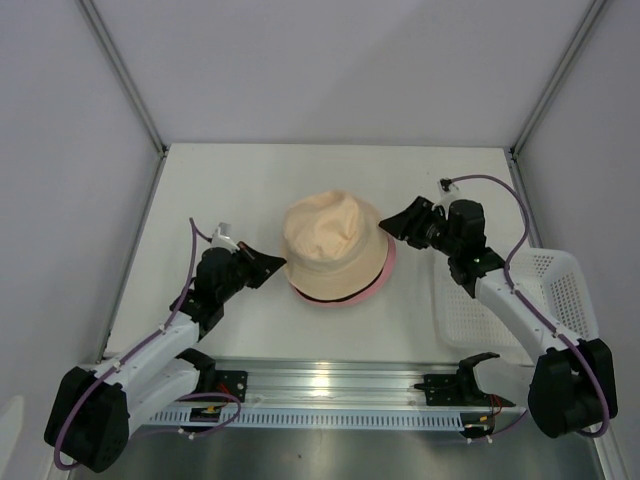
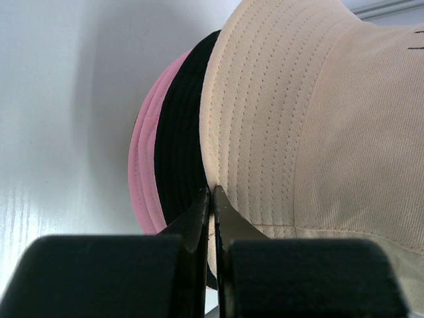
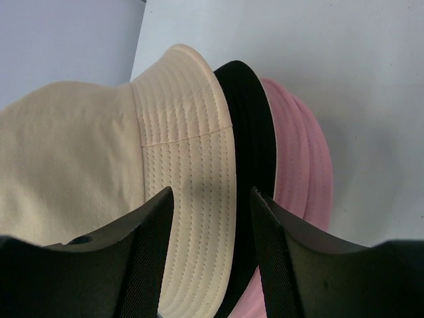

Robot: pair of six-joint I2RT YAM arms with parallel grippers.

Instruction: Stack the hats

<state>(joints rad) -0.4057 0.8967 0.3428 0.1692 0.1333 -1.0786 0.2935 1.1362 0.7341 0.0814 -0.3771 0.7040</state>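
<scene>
- Hats: one pile on worktop (image 1: 230, 180). Beige hat (image 1: 330, 235) on top, black hat (image 2: 179, 132) under it, pink hats (image 1: 378, 282) at btm. Only the brims of the lower ones show.
- R pincer (image 3: 212, 195): jaws apart. Beige brim shows in the gap btwn its fingers, straight ahead, not clamped. Black + pink brims fan out past its far-side finger in wrist view.
- L pincer (image 2: 212, 199): jaws together, tips at the beige brim edge, right where it meets the black brim. Can't tell if any cloth is nipped.
- Key relation: pile sits btwn the two pincers, brim dead ahead of each. Both are at the brim on opp sides, neither clearly nearer.
- Beige sits a bit off-centre: pink brim peeks out on R pincer's side, hardly any on L pincer's side.
- Judgement: stack abt done. Next move prob. R closing on the beige brim to tug it square, or both backing off.
</scene>
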